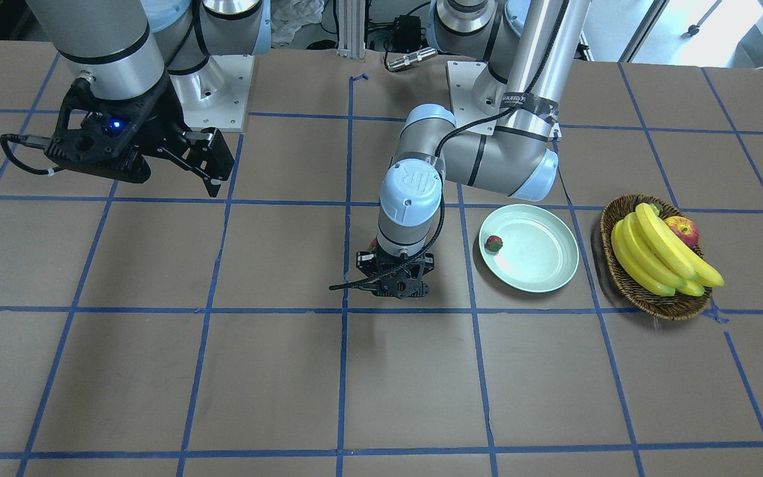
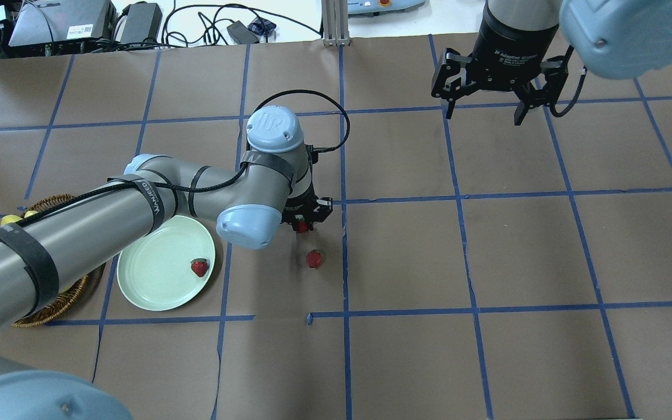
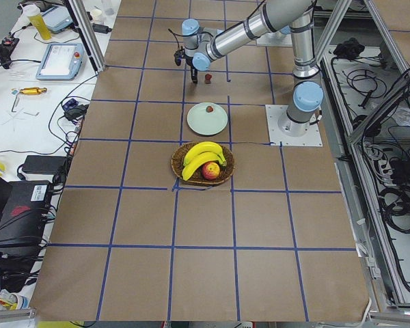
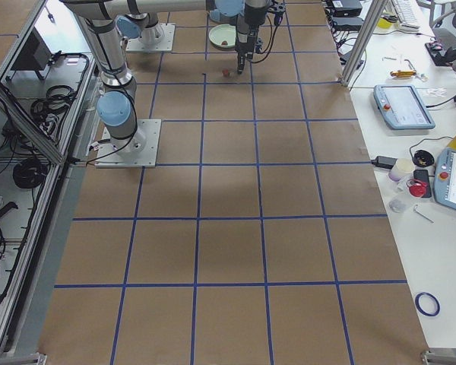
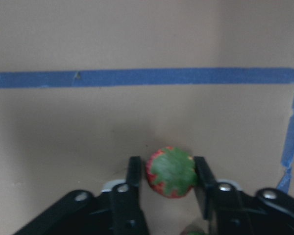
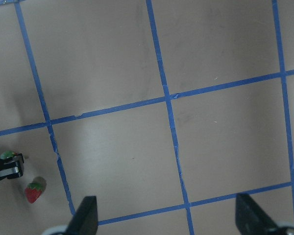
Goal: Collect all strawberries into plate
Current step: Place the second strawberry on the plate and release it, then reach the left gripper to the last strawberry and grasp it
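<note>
My left gripper is low over the table, right of the plate, and is shut on a red strawberry with a green cap; the fingers press it from both sides. A second strawberry lies loose on the paper just beside it, nearer the robot; it also shows in the right wrist view. A third strawberry lies inside the mint-green plate near its rim, also seen from the front. My right gripper hovers open and empty far off at the table's far right.
A brown wicker basket with bananas and a red-yellow apple stands just beyond the plate, away from the left gripper. Blue tape lines grid the brown paper table.
</note>
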